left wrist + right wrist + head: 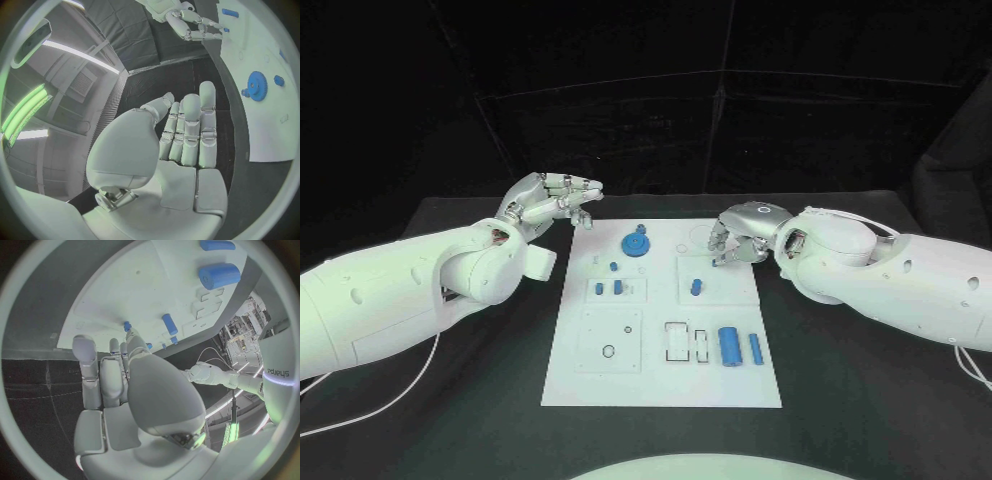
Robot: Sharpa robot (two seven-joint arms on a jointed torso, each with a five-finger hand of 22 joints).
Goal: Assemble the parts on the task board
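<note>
Task board (661, 385), a white plate, lies in the middle of the black table (877, 400), with the blue parts spread over it. Blue gear (636, 243) sits at the far end of the board, also seen in the left wrist view (256, 86). Short blue pegs (609, 288) stand in the left-centre square, and a single peg (695, 289) stands in the square to its right. At the near right, a thick blue cylinder (730, 348) lies beside a thinner blue pin (756, 348), the two close together but apart. The left robot hand (554, 205) hovers off the board's far-left corner, over the table; its wrist view (187, 132) shows the fingers stretched out side by side with nothing in them. The right robot hand (737, 240) hangs over the board's far-right edge, fingers pointing down toward the board, and in its wrist view (109, 380) a small blue peg shows at their tips, though the fingertips are partly hidden, so contact with the board cannot be told.
</note>
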